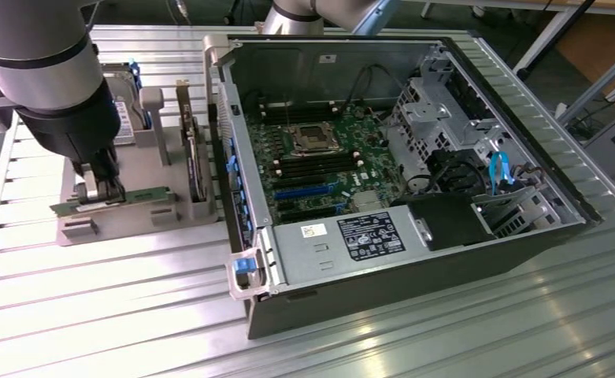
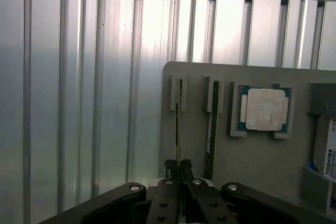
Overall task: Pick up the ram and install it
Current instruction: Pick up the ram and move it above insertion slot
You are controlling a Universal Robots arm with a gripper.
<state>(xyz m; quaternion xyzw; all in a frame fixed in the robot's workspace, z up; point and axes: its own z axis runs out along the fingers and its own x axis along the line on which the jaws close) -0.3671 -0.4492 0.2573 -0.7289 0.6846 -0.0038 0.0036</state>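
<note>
Green ram (image 2: pixel 178 129): edge-on just above holder (image 2: pixel 252 166) slot, between the fingers.
Closed gripper (image 2: pixel 181 179): pinched on ram.
Risk: ram may be bent if knocked on the holder; second stick (image 2: pixel 211 129) beside the fingers may be clipped.

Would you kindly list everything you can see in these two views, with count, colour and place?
gripped ram: one, green, on edge just above a holder slot, clamped between the gripper's fingers
second ram: one, green, on edge in the neighbouring slot, free
CPU chip: one, silver on green, flat in a holder recess beside the rams
hard drive: one, grey with white label, at the holder's far end
holder: one, grey, on the table
computer case: one, dark, open, exterior view's right
motherboard: one, green, inside the case
power supply: one, silver, inside the case
table: one, ribbed silver
robot arm: one, grey and black, over the holder
gripper: one, black, shut on the gripped ram
</note>
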